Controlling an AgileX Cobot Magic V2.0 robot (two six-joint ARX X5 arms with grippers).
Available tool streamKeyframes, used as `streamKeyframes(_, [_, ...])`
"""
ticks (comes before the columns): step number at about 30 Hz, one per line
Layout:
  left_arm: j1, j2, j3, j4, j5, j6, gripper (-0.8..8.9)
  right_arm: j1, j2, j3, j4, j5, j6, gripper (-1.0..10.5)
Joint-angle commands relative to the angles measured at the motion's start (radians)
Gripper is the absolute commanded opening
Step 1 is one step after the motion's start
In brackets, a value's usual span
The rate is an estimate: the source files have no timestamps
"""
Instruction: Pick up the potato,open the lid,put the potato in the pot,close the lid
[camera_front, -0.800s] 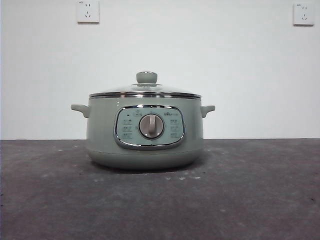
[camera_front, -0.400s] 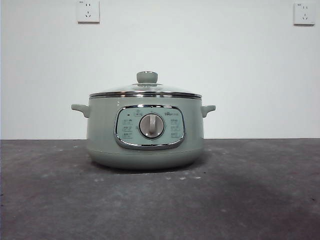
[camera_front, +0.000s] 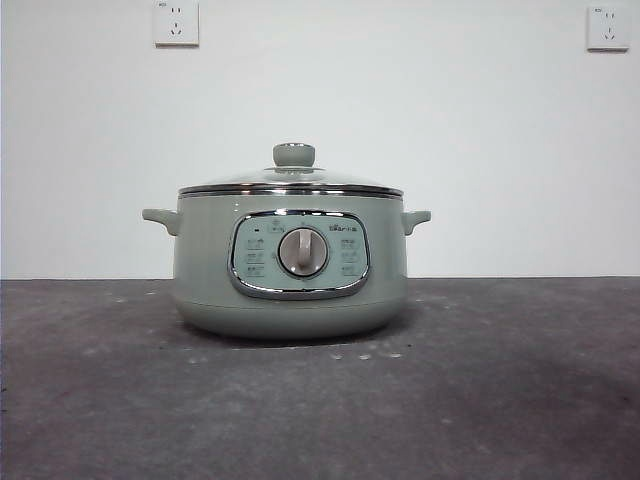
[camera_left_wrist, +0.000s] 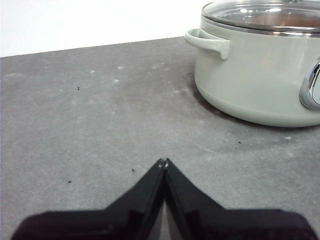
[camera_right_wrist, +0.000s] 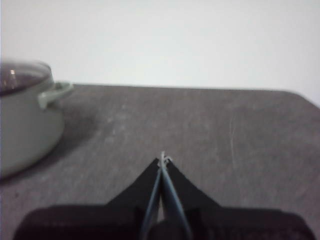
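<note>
Grey and matte, the table (camera_front: 500, 400) runs across the front view, its surface mottled with pale scuffs and a few light specks just in front of the pot (camera_front: 290, 265). Behind it rises a plain white wall (camera_front: 480, 150) with two white sockets: one socket (camera_front: 176, 22) high on the left of that view, a second socket (camera_front: 607, 27) at the top right corner.

Pale sage green, the pot stands upright near the middle of the table. It is squat and rounded, with a small side handle (camera_front: 160, 219) on each flank, a chrome-framed control panel (camera_front: 300, 254) facing the camera and a silver dial (camera_front: 303, 252) at the panel's centre. The lid (camera_front: 291, 183) sits closed on the pot's rim: a clear glass dome with a shiny metal edge and a green knob (camera_front: 294, 155) on top. Through the glass in the left wrist view something brownish shows inside, too unclear to name.

Left end effector (camera_left_wrist: 164, 162) hangs low over bare table, well apart from the pot, clenched with its black jaws meeting at the tips and holding nothing. Right end effector (camera_right_wrist: 164, 160) is on the pot's other side, likewise clenched and empty, over bare table.
</note>
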Motion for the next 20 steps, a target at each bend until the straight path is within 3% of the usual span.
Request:
streamKeyframes(1, [0.003, 0.000, -0.010, 0.006, -0.002, -0.006, -0.03, -0.001, -0.003, -0.026, -0.031, 0.004, 0.019, 0.0])
streamKeyframes(20, [0.003, 0.000, -0.010, 0.006, -0.003, -0.006, -0.03, 0.000, -0.002, -0.026, -0.100, 0.005, 0.021, 0.0])
